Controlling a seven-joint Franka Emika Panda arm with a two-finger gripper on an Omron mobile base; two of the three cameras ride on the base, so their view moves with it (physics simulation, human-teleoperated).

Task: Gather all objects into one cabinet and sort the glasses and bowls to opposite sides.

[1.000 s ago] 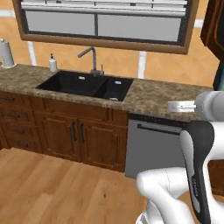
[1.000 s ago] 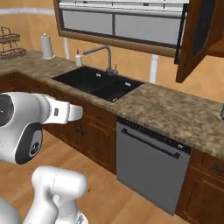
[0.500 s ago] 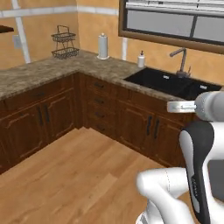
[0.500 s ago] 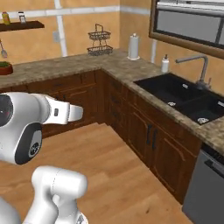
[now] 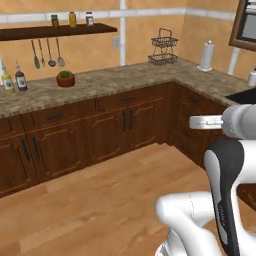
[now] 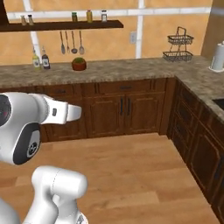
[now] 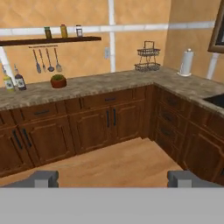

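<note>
My gripper is open, its two dark fingertips far apart with nothing between them. It points across the wooden floor at the corner of base cabinets. The mugs, the orange-red cup, the black bowl, the whitish vessel and the mesh-door wall cabinet are out of view.
An L-shaped stone counter carries bottles, a potted plant, a wire basket and a paper towel roll. A wall shelf holds jars above hanging utensils. Open wooden floor lies in front.
The whole picture has swung left with the base: the sink and window slid off to the right and the corner counter with the wall shelf came into view. The gripper stays open.
</note>
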